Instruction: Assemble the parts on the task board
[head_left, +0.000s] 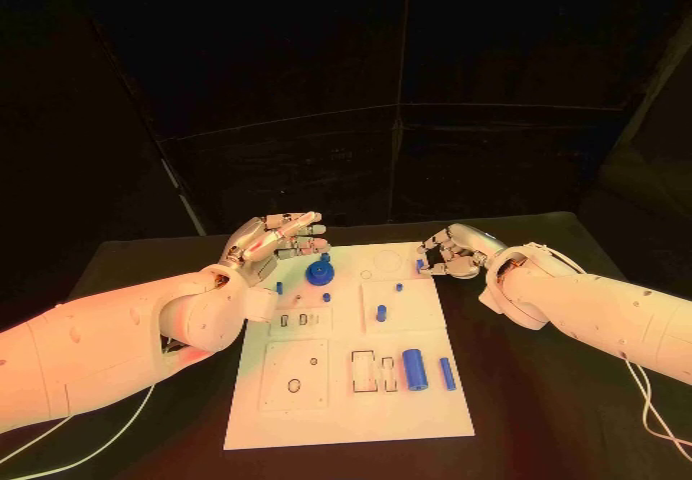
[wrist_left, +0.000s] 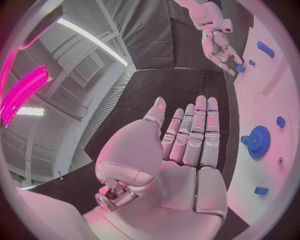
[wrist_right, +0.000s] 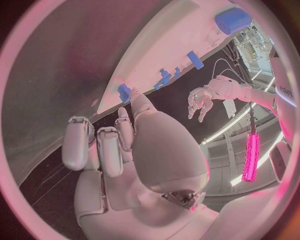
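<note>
My right hand (head_left: 450, 255) reaches for a small blue plastic peg (head_left: 420, 266) at the white task board's (head_left: 346, 420) far right edge; light, rigid, slippery, so I'll grip mid-shaft. Left hand (head_left: 274, 240) hovers flat, fingers straight, holding nothing.

My black table (head_left: 144, 260) sits by dark walls (head_left: 433, 90). Long lights (wrist_left: 87, 37) glow above, 1 pink (wrist_left: 25, 92).

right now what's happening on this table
A two-armed robot is assembling blue parts on the white task board. The right hand reaches for a small blue piece at the board's far right edge. The left hand hovers open, holding nothing, beside the blue gear standing on the board.
</note>
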